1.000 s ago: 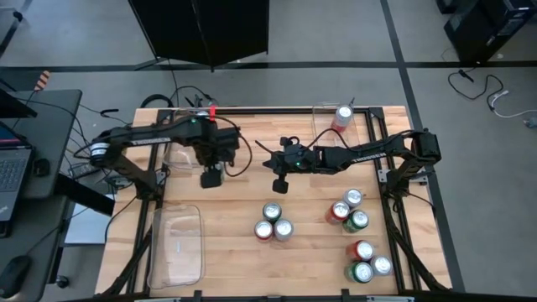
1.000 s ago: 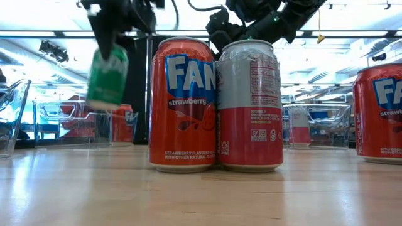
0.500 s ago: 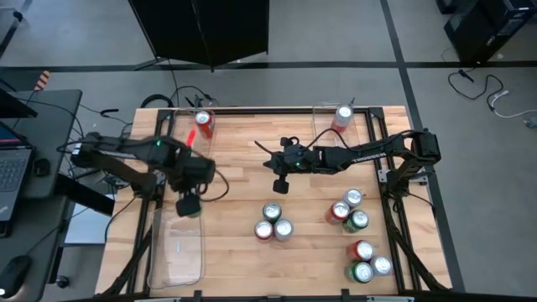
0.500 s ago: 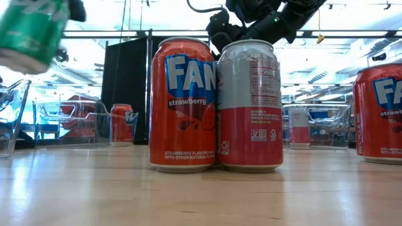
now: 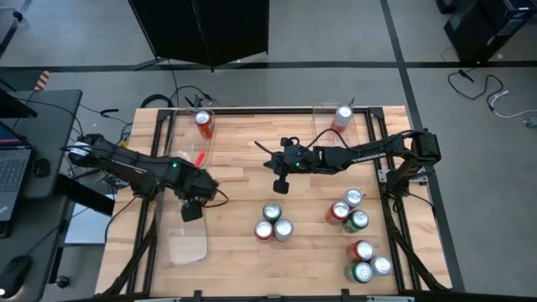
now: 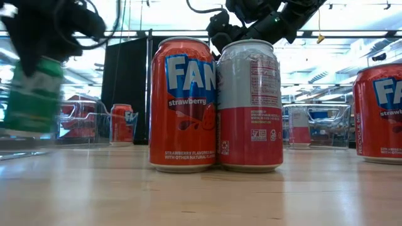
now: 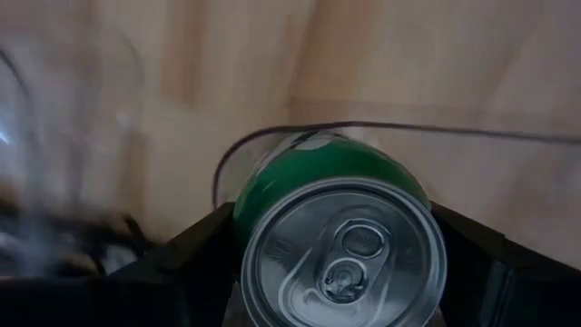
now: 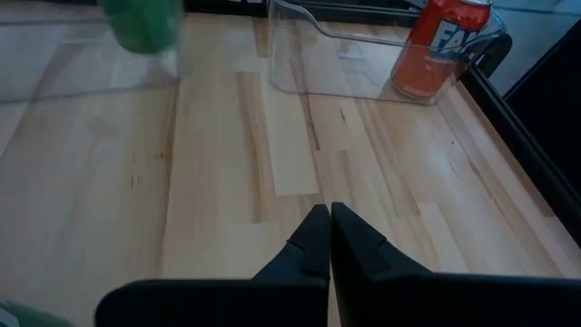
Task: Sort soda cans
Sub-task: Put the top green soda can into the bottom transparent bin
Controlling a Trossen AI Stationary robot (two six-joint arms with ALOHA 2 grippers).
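My left gripper is shut on a green soda can over the far end of the near-left clear bin. The left wrist view shows the can's silver top with the bin's rim curving below it. My right gripper hovers shut over the middle of the table, touching nothing. One red can stands in the far-left bin and one can in the far-right bin. Three cans stand near the table's middle, and more cans stand to the right. My left gripper pinches the green can between its two fingers on the side wall just below the top rim. The fingers come from above, pointing down. The can hangs upright below them. Whether its base touches the bin floor, I cannot tell.
Bare wood lies between the left bins and the middle cans. A further can group stands at the near right corner. In the low view a red can and a silver-white can stand close to the camera. Frame rails edge the table.
My left gripper has carried the green can from the left side of the table toward the near left and down, and it is now over the near-left bin. The can stays upright in the hold. My right arm has kept still.
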